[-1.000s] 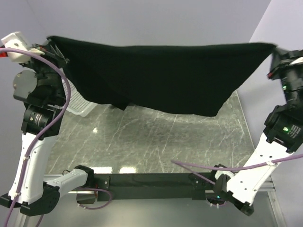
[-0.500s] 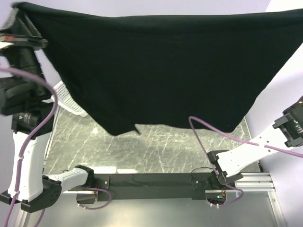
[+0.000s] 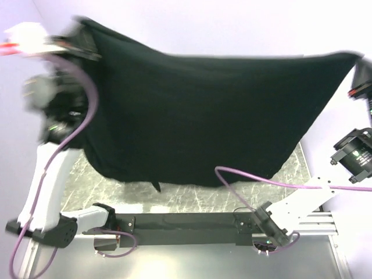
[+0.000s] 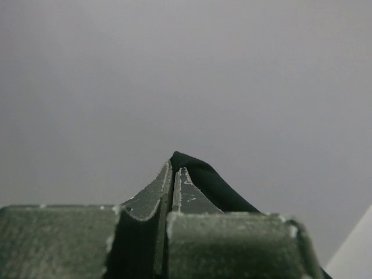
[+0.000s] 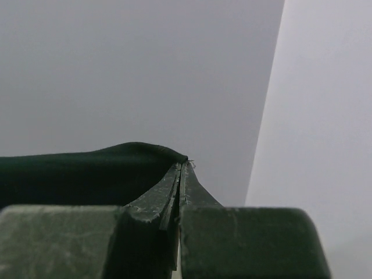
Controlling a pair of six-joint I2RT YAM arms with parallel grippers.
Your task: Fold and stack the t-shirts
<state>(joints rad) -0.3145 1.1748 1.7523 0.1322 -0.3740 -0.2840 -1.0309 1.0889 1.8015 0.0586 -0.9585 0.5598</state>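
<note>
A black t-shirt (image 3: 203, 116) hangs spread wide in the air between my two arms, high above the marble table (image 3: 232, 197). My left gripper (image 3: 81, 35) is shut on its upper left corner; in the left wrist view the jaws (image 4: 174, 171) pinch black cloth (image 4: 215, 186). My right gripper (image 3: 357, 61) is shut on the upper right corner; in the right wrist view the jaws (image 5: 182, 165) pinch the cloth edge (image 5: 87, 168). The shirt's lower edge hangs near the table's front. The white basket is hidden behind the shirt.
Purple cables loop from both arms, one crossing below the shirt (image 3: 261, 181). The black base bar (image 3: 186, 222) runs along the near edge. Pale walls stand behind and to the right.
The shirt was raised high and spread, then both arms swung; the left arm is motion-blurred and the shirt's top edge has shifted right. It now hides the basket.
</note>
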